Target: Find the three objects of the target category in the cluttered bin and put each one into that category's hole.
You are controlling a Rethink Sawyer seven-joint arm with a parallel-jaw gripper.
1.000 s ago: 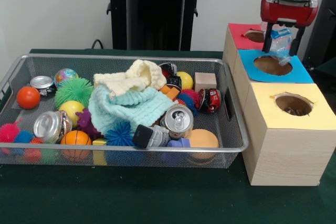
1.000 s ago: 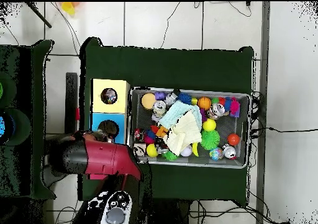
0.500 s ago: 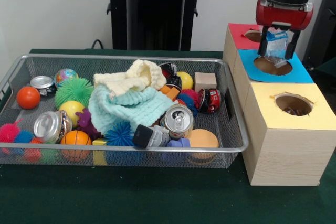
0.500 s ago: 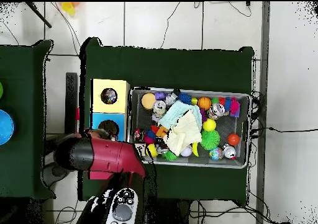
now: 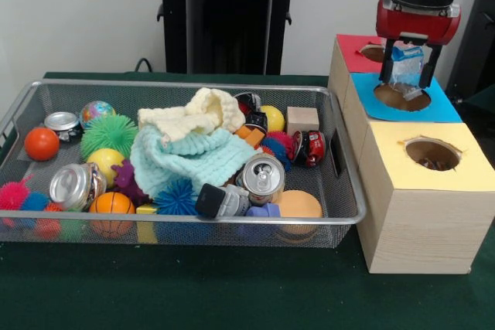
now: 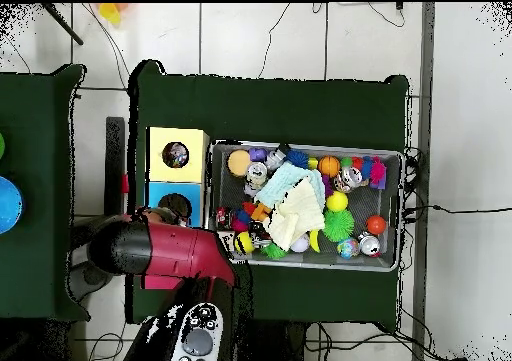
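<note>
The claw (image 5: 407, 63) hangs directly above the blue-topped box (image 5: 433, 106), its two black fingers (image 5: 384, 68) clamped on a crumpled clear plastic bag (image 5: 405, 67) with a blue strip at its top. The bag's lower end dangles just over the round hole (image 5: 402, 96) in that box and is not yet inside it. Beside the blue-topped box on the far side sits a red-topped box (image 5: 352, 52); on its near side sits a yellow-topped box (image 5: 464, 161), whose own hole shows something dark inside.

To the side of the blue-topped box, across a narrow gap, lies the wire mesh bin (image 5: 347, 183) on the green tabletop (image 5: 232, 291). It holds a cream cloth (image 5: 193, 117) heaped on a mint knitted cloth (image 5: 189, 158), a crushed can (image 5: 263, 175), a second can (image 5: 75, 185), a small basketball (image 5: 113, 205), an orange ball (image 5: 41, 144), a wooden cube (image 5: 302, 120) and several spiky rubber balls (image 5: 108, 134).

In the overhead view the red arm (image 6: 165, 252) covers the claw beside the blue-topped box.
</note>
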